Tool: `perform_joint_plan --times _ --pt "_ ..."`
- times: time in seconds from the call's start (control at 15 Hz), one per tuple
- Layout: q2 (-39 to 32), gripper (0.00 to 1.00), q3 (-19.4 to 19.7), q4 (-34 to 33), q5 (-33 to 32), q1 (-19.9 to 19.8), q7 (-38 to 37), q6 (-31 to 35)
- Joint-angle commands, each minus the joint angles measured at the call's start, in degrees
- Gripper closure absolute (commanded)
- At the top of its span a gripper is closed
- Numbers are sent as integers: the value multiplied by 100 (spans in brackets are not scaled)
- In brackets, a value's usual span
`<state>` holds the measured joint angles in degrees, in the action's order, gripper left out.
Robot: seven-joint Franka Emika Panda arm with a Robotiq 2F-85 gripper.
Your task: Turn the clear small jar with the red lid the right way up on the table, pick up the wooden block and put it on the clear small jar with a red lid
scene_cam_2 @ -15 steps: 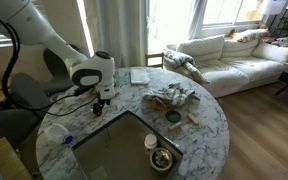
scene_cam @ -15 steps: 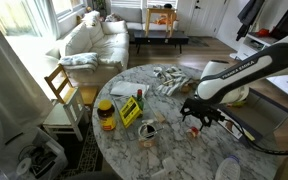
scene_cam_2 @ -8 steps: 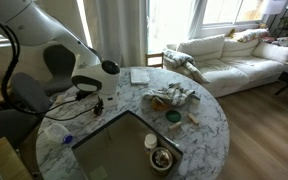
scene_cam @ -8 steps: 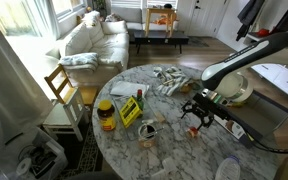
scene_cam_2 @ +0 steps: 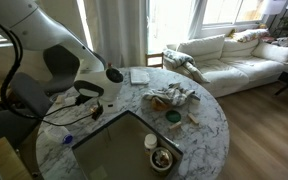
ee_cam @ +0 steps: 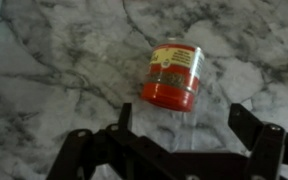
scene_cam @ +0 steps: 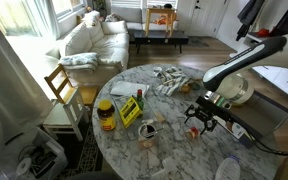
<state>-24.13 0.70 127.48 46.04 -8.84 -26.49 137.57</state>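
Round table (scene_cam: 172,155), white marble-look top with grey veins. In an exterior view: yellow-lidded jar (scene_cam: 106,115) at 9 o'clock, yellow packet (scene_cam: 130,110) just beside it, crumpled cloth heap (scene_cam: 169,78) at 12. Clear small jar with red lid (ee_cam: 174,78) sits on bare marble.

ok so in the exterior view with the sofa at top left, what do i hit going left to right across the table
yellow-lidded jar → yellow packet → crumpled grey bundle → gripper → white round object
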Motion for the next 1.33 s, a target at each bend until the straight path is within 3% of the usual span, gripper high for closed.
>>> perform_joint_plan --times 0.0,0.4,0.67,0.73,0.87,0.93,1.07,1.27 --pt "-86 26 160 -13 197 77 100 -230" --pt "-88 69 235 18 524 63 83 -390" --pt "-4 97 335 32 352 231 -201 -401" --pt "23 100 352 36 306 280 -254 -383" --pt "78 100 392 47 205 388 -376 -360" --pt "102 74 418 62 181 432 -464 -343" --pt "144 69 456 113 230 482 -635 -316" --pt "224 46 568 320 229 561 -1000 -82"
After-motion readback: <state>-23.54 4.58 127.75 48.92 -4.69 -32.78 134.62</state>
